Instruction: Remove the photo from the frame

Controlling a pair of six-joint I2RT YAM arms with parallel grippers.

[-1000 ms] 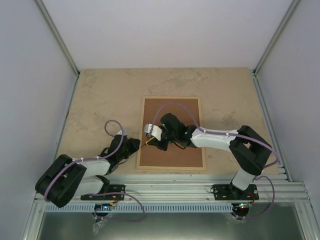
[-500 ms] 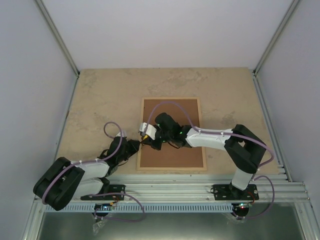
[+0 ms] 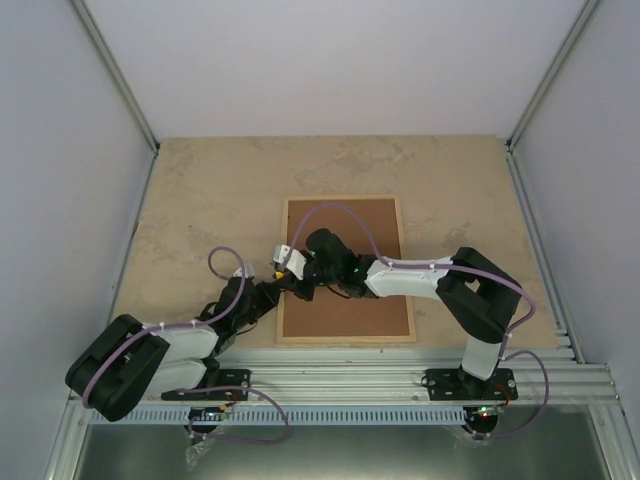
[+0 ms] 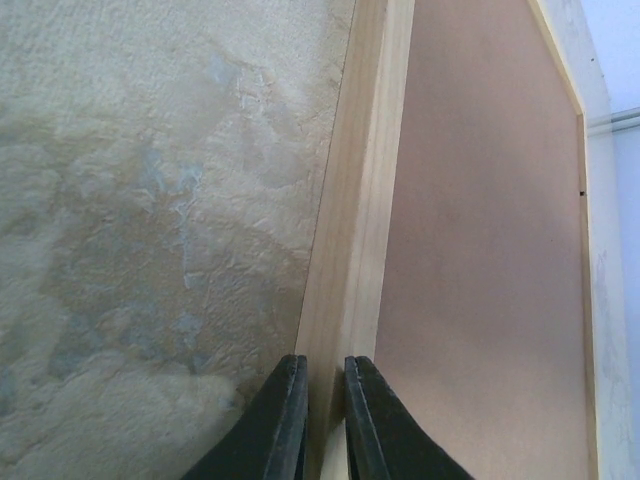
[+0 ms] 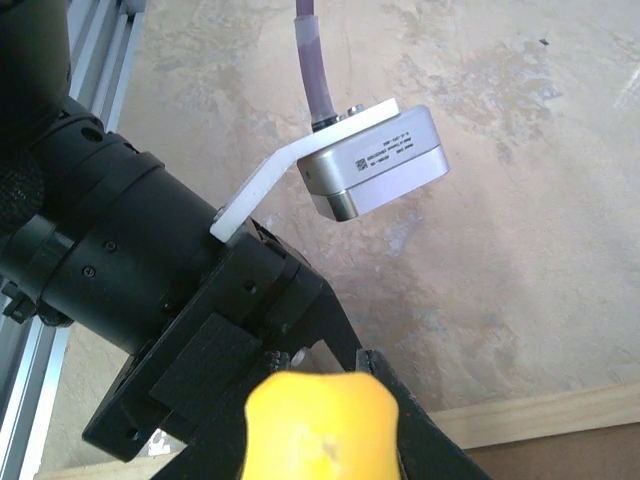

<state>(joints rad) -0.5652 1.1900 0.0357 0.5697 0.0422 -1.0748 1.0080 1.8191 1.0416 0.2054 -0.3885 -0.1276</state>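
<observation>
The left gripper (image 4: 326, 405) is pinched on the left rail of the frame (image 4: 360, 200), the right gripper (image 5: 335, 365) clamped on a yellow tool (image 5: 320, 425) beside it. The photo being presumably hidden under the backing board (image 4: 480, 280), the rail should be held firm.

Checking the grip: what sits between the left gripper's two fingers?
The frame's pale side rail runs between the left gripper's fingers, seen in the left wrist view.

The frame (image 3: 345, 198) lies on the table (image 3: 200, 200), left gripper (image 4: 325, 375) astride its left side, right gripper (image 3: 285, 275) just beyond
</observation>
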